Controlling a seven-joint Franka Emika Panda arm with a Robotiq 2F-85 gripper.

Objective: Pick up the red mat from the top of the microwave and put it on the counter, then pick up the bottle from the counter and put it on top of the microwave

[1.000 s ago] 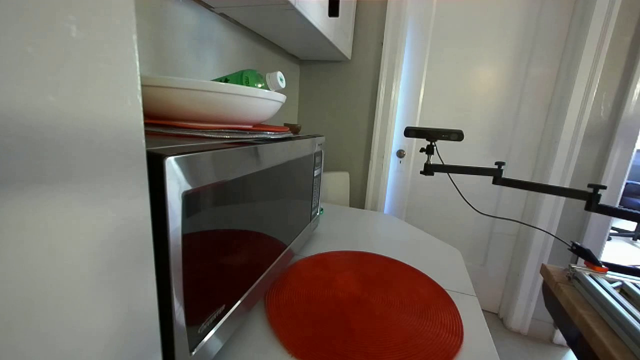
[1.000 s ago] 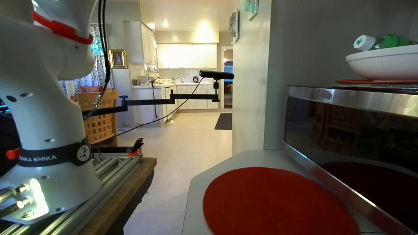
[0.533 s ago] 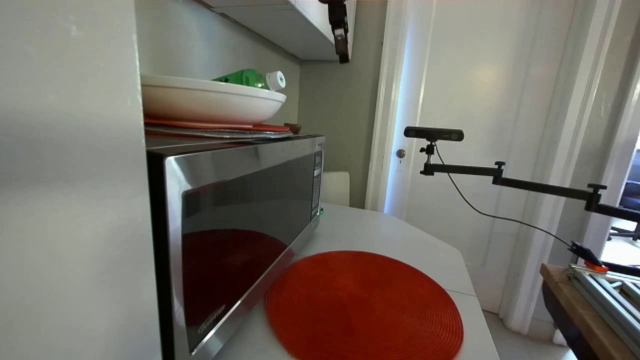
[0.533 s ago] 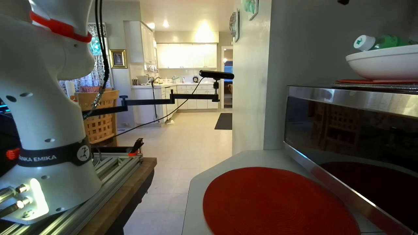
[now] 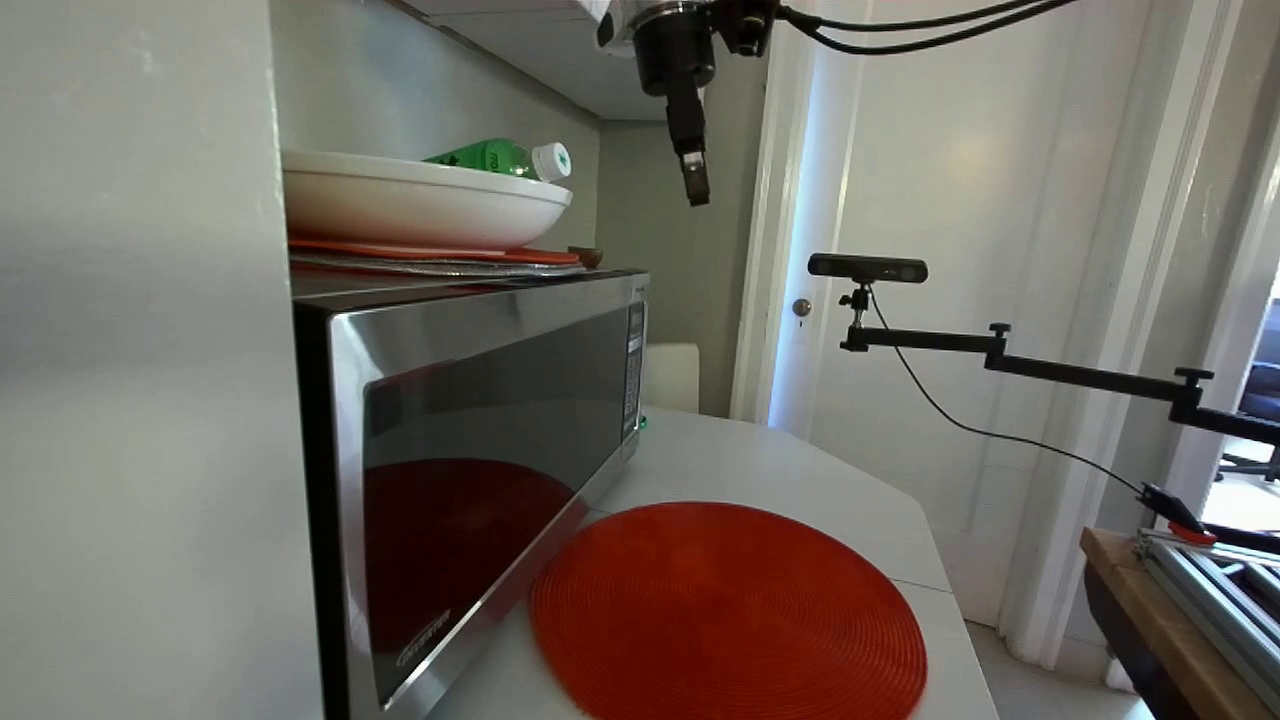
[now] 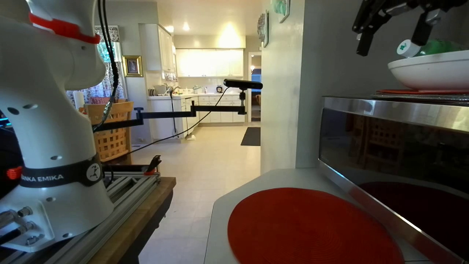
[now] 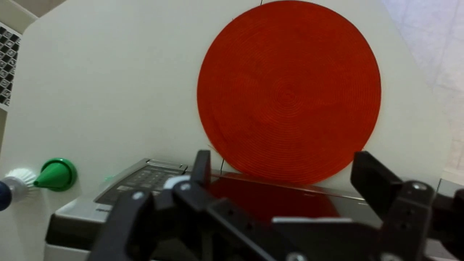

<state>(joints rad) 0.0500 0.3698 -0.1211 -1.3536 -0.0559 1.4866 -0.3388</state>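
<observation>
Only the mat's transfer seems finished, red placemat point(image 7: 289, 90) on counter point(image 7: 127, 83) at 12 o'clock from wide-spread, empty gripper point(image 7: 282, 158) (wrist view), bottle point(image 5: 497, 157) in bowl point(image 5: 420, 205) above microwave point(image 5: 500, 390); further descent presumably next.

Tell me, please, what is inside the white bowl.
A green bottle lies in the white bowl, its capped end showing above the rim; the bowl's side hides anything lower.

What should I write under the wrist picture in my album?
Round red woven-looking mat on a white counter, seen past open black fingers.
</observation>
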